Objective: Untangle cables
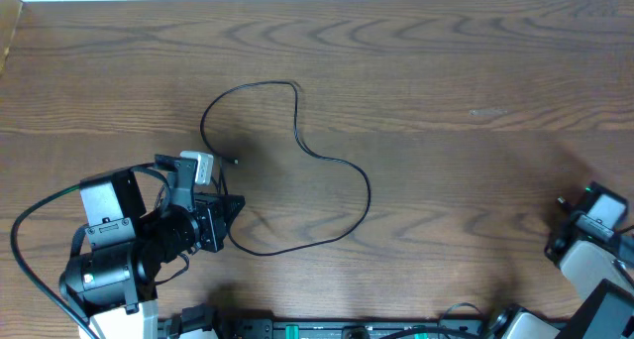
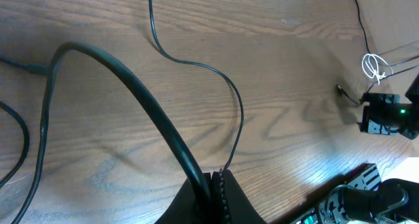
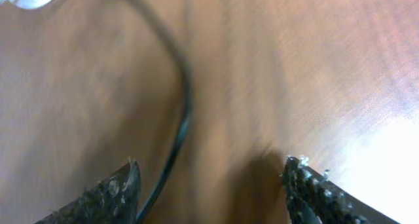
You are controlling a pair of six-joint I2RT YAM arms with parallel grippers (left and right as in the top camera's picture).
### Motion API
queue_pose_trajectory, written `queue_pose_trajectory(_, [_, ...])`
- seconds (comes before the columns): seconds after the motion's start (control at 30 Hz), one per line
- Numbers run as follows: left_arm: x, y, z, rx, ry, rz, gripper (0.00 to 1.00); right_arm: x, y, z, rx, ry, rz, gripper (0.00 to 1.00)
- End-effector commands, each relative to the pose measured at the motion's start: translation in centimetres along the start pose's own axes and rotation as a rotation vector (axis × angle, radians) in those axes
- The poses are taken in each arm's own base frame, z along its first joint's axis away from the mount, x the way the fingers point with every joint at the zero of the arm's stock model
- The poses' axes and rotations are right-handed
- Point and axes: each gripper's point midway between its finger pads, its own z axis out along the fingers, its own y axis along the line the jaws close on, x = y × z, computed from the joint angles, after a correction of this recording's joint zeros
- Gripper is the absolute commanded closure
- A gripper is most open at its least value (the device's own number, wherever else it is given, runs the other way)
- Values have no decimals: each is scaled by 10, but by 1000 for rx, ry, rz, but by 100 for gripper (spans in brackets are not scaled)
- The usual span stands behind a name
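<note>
One thin black cable (image 1: 368,192) lies in wide loose loops across the middle of the table. Its free plug end (image 1: 235,162) rests near my left arm. My left gripper (image 1: 235,210) is shut on the cable's other end, high over the table. In the left wrist view the thin cable (image 2: 241,112) runs down into the closed jaws (image 2: 219,179). My right gripper (image 1: 557,226) is open and empty at the far right, apart from the loops. In the right wrist view its fingers (image 3: 213,178) are spread and the picture is blurred. No white section shows on the cable in the overhead view.
The held black cable (image 2: 131,86), close to the camera, arcs across the left wrist view into the jaws. A blurred dark cord (image 3: 180,112) runs past the right gripper's left finger; I cannot tell which cord it is. Thin white loops (image 2: 373,67) show near the right gripper (image 2: 383,116).
</note>
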Motion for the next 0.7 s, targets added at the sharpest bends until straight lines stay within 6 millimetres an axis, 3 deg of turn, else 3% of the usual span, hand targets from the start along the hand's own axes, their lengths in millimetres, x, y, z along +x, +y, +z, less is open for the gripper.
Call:
queue_pose_trajectory(0.0, [0, -2, -1, 6, 1, 18, 93, -17, -11, 8, 32, -29, 66, 45])
queue_pose_trajectory(0.3, [4, -3, -1, 8, 14, 6, 92, -20, 17, 11, -101, 22, 78, 60])
queue_pose_trajectory(0.5, [3, -3, -1, 8, 13, 6, 92, -3, 12, 13, -85, 94, 47, 59])
queue_pose_trajectory(0.67, [4, -3, -1, 8, 14, 5, 93, 10, 4, 20, -49, 129, 23, 53])
